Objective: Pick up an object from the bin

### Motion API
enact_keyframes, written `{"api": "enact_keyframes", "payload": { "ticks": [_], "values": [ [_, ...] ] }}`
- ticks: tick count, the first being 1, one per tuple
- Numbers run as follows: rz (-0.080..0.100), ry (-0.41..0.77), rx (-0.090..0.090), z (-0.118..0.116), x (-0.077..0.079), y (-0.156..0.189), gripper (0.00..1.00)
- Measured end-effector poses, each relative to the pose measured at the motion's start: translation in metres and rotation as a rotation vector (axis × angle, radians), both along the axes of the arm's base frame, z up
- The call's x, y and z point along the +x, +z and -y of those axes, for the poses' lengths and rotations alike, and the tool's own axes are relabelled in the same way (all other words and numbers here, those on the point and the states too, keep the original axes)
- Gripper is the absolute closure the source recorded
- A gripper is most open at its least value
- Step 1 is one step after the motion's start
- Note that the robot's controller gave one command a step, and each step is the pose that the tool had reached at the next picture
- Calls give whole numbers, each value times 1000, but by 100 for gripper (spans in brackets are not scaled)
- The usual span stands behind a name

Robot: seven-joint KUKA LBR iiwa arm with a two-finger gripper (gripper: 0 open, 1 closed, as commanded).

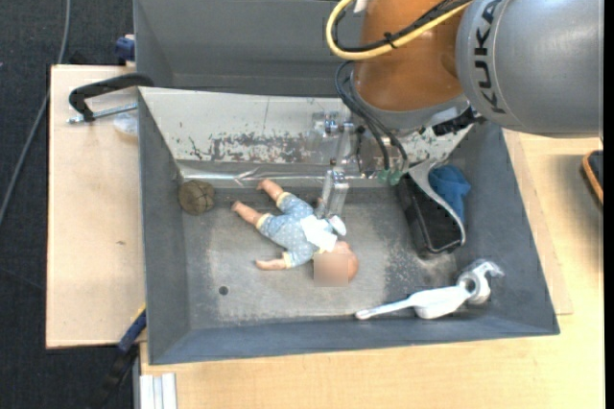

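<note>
The grey metal bin [159, 244] takes up the middle of the frame; the arm's silver-grey link [537, 42] and its rounded orange wrist cover [408, 37], looped by a yellow cable [341, 18], hang over the bin's upper right part. Below the cover the slim metal gripper [331, 208] points down into the centre of the bin; its tip stands at the upper edge of the chest of a small baby doll in a pale blue dress [295, 236], touching it or just above it; whether the pincer is wide or narrow cannot be told from this angle, and nothing is seen held in it.

The doll lies flat on the bin floor, on a slant; its head is toward the lower right, near the centre of the frame, and its bare legs stretch toward the upper left. A small brown round lump [197, 197] sits well apart at the left, by the back wall; a black flat case with a blue cloth-like piece on it [434, 217] leans along the right side; a white plastic long-handled tool with a silvery head [430, 302] lies near the lower right corner.
</note>
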State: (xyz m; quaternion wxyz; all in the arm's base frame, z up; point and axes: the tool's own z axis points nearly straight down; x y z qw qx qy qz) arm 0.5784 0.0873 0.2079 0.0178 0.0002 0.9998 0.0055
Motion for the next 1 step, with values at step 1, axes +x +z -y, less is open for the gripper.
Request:
{"api": "enact_keyframes", "payload": {
  "ticks": [1],
  "values": [
    [-7, -78, -1, 15, -31, -62, 0]
  ]
}}
